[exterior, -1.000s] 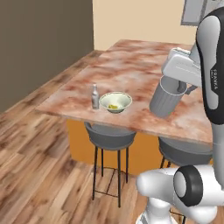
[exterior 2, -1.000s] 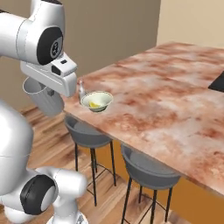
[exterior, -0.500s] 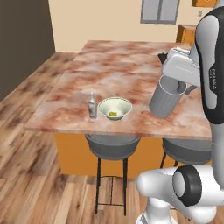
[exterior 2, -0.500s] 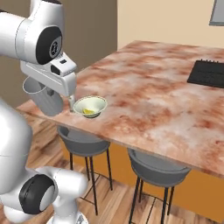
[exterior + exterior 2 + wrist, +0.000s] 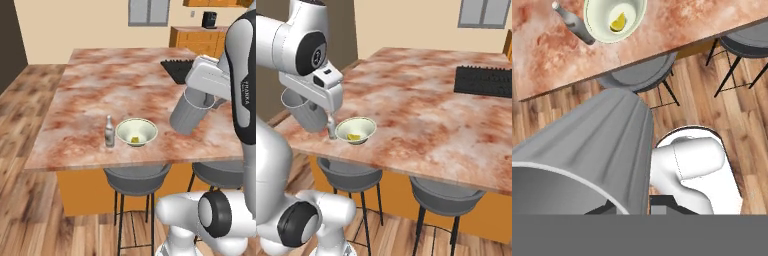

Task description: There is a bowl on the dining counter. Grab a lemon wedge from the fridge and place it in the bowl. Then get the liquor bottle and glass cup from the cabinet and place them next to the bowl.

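Note:
My gripper (image 5: pixel 201 101) is shut on the rim of the glass cup (image 5: pixel 187 115), a grey tumbler that hangs tilted above the dining counter (image 5: pixel 100 90), to the right of the bowl (image 5: pixel 136 131). The pale bowl holds the yellow lemon wedge (image 5: pixel 134 139). The slim liquor bottle (image 5: pixel 109 131) stands upright just left of the bowl. In the right base view the cup (image 5: pixel 305 112) hangs at the counter's left corner, close by the bowl (image 5: pixel 356 130). In the hand view the cup (image 5: pixel 587 150) looms large, with the bowl (image 5: pixel 592 15), the wedge (image 5: pixel 618 22) and the bottle (image 5: pixel 574 22) beyond it.
Two grey stools (image 5: pixel 136 180) (image 5: pixel 448 195) stand under the counter's near edge. A black cooktop (image 5: pixel 176 70) (image 5: pixel 483 80) is set into the far right of the stone top. An orange wooden sideboard (image 5: pixel 195 40) stands at the back wall.
The whole picture has shifted, so the base has driven round and now faces the counter squarely. The cup stays in my shut gripper.

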Motion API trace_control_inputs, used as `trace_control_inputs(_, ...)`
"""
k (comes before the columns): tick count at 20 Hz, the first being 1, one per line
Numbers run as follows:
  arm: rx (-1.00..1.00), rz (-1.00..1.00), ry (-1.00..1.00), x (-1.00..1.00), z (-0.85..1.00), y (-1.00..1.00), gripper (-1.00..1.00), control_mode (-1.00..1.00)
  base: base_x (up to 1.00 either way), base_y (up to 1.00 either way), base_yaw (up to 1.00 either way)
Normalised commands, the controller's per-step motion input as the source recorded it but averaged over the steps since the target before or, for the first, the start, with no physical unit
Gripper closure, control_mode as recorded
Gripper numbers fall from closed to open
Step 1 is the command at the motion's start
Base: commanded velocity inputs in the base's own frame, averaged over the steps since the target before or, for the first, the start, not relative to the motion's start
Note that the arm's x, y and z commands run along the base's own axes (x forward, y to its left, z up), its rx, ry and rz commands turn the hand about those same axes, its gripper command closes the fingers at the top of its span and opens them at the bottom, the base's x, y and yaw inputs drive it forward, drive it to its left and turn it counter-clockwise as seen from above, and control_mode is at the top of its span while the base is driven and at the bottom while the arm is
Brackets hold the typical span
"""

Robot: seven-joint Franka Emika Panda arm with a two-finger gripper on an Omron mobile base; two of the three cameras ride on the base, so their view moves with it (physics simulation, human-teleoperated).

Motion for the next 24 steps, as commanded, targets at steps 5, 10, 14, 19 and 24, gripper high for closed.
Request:
trace_control_inputs(5,0.0,-0.16,0.0,0.98,-0.31,-0.02,1.0,-1.0,0.0,0.0,0.0)
trace_control_inputs(10,0.0,-0.06,0.0,0.92,-0.5,-0.34,1.0,-1.0,0.0,0.0,0.0)
trace_control_inputs(14,0.0,-0.01,0.0,0.66,-0.57,-0.57,1.0,-1.0,0.0,0.0,0.0)
trace_control_inputs(19,0.01,0.0,0.0,0.5,-0.49,-0.67,1.0,-1.0,0.0,0.0,0.0)
trace_control_inputs(24,0.01,0.0,0.01,0.73,-0.42,-0.41,1.0,-1.0,0.0,0.0,0.0)
